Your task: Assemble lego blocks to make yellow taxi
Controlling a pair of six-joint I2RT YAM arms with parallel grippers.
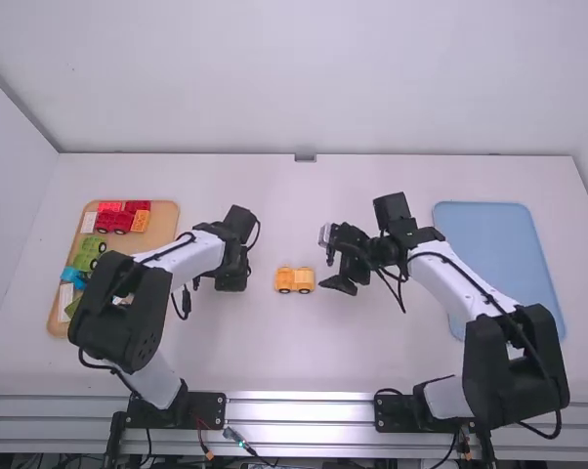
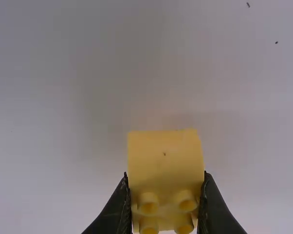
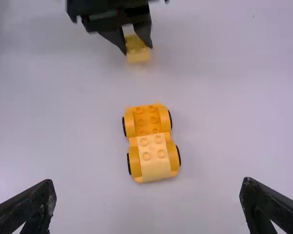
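Seating the yellow block (image 2: 165, 156) well prob means squaring it over the bare studs (image 3: 140, 121), then pushing straight down. Left gripper (image 3: 137, 45) has it pinched; right gripper (image 3: 147, 192) is wide. Car (image 1: 295, 280) sits between them, well in from the bench (image 1: 304, 362)'s near edge. Can't see the block's underside tho.

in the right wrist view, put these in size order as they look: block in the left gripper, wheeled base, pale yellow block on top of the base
1. wheeled base
2. pale yellow block on top of it
3. yellow block in the left gripper, partly hidden by its fingers
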